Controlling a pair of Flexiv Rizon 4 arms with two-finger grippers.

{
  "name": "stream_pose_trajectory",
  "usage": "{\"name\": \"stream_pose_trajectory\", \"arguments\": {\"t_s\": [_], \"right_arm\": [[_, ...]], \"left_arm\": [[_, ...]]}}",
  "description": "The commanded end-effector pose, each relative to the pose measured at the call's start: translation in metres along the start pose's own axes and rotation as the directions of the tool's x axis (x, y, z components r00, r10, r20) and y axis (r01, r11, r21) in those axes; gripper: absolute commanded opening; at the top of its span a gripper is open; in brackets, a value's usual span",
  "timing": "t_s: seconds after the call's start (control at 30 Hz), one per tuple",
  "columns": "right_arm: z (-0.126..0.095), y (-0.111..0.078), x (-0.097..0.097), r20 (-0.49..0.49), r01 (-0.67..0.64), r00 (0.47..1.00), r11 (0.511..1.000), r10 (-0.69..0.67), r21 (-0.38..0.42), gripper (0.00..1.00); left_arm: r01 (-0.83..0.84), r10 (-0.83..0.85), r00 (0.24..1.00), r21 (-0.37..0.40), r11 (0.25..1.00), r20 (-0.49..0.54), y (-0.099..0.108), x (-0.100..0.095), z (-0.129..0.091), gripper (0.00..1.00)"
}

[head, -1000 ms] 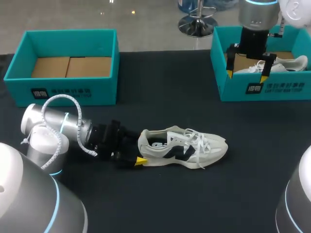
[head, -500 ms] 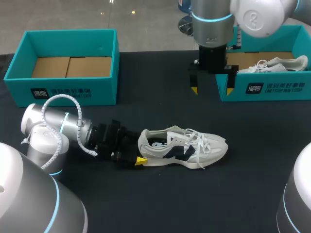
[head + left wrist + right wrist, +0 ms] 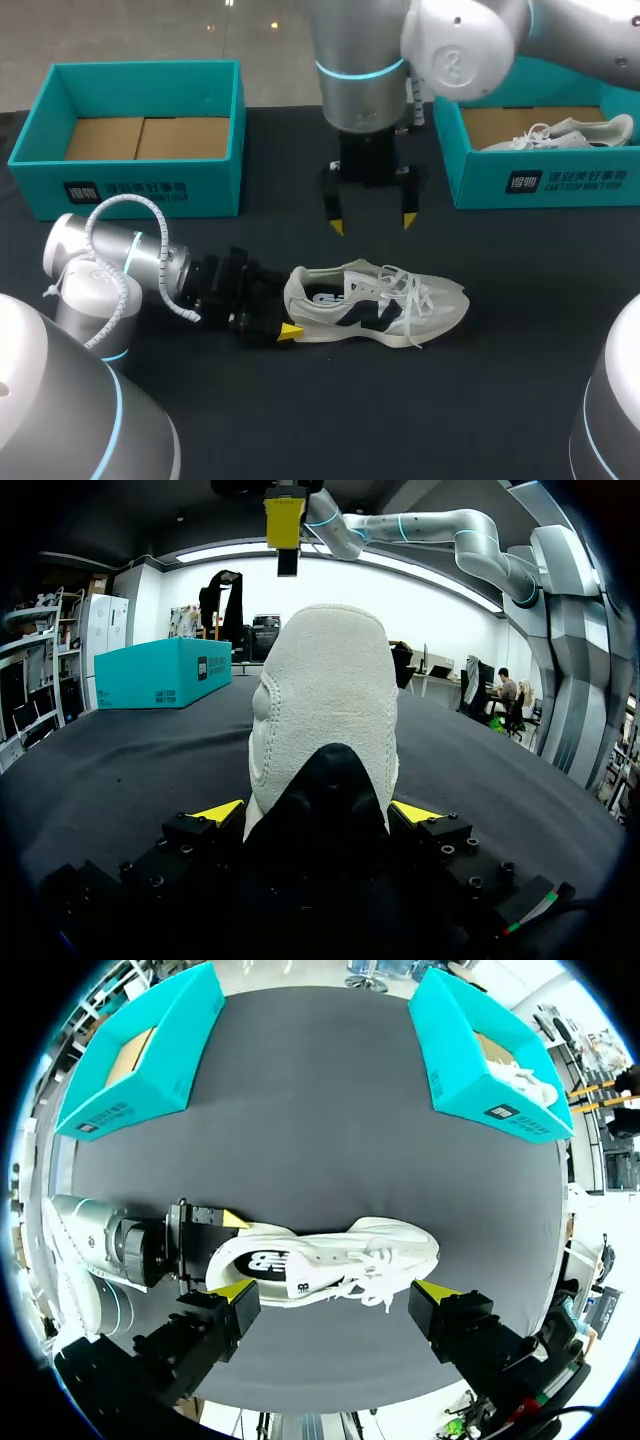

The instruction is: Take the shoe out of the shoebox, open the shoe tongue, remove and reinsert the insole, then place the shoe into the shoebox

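The left tool (image 3: 318, 815) is spread wide on the heel of the shoe (image 3: 378, 303). In the left wrist view a yellow-tipped finger presses each side of the heel, and the pale heel fabric rises straight ahead of them. The right tool (image 3: 372, 223) stands wide, holding nothing and touching nothing. It hangs tips-down above the worktop (image 3: 300, 430), at twelve o'clock of the shoe in the head view. Its own wrist view looks down on the shoe, which lies well below, between the spread fingers

The shoe stands on its sole on the dark worktop, outside both boxes, with its heel toward nine o'clock and its toe toward three. Its white laces (image 3: 402, 285) lie loose over the top. A teal left shoebox (image 3: 130, 190) sits at ten o'clock of the shoe, well apart, showing a brown cardboard floor. A teal right shoebox (image 3: 560, 185) sits at two o'clock and holds a second shoe (image 3: 565, 132)

The box wall covers part of that second shoe. In the head view the left tool's far finger is hidden behind the heel. The shoe's opening looks dark inside; I cannot tell how far the tongue is pulled open
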State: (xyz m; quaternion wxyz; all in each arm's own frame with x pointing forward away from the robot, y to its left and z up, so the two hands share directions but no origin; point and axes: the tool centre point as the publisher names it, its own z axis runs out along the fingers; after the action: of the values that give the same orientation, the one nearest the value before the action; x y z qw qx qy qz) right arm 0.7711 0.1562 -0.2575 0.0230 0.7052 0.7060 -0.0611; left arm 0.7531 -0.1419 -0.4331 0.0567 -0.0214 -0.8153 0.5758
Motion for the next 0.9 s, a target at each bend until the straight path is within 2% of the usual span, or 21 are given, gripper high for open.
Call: {"name": "stream_pose_trajectory", "arguments": {"t_s": [0.03,0.6,0.77,0.83,0.9], "right_arm": [[0.007,0.009,0.027,0.049,-0.002,0.999,1.000,0.001,0.024,1.00],[0.004,0.008,0.029,0.059,0.004,0.998,1.000,-0.005,0.012,1.00],[0.007,-0.005,0.027,0.085,-0.001,0.996,1.000,0.002,-0.012,1.00],[0.012,-0.013,0.024,0.040,-0.007,0.999,0.999,0.008,-0.039,1.00],[0.018,-0.019,0.027,0.041,0.001,0.999,1.000,0.000,-0.026,1.00]], "left_arm": [[0.000,0.000,1.000,-0.001,1.000,0.000,0.002,0.000,0.003,0.00],[0.000,0.000,1.000,-0.001,1.000,0.000,0.002,0.000,0.003,0.00],[0.000,0.000,1.000,-0.001,1.000,0.000,0.002,0.000,0.003,0.00],[0.000,0.000,1.000,-0.001,1.000,0.000,0.002,0.000,0.003,0.00],[0.000,0.000,1.000,-0.001,1.000,0.000,0.002,0.000,0.003,0.00]]}}
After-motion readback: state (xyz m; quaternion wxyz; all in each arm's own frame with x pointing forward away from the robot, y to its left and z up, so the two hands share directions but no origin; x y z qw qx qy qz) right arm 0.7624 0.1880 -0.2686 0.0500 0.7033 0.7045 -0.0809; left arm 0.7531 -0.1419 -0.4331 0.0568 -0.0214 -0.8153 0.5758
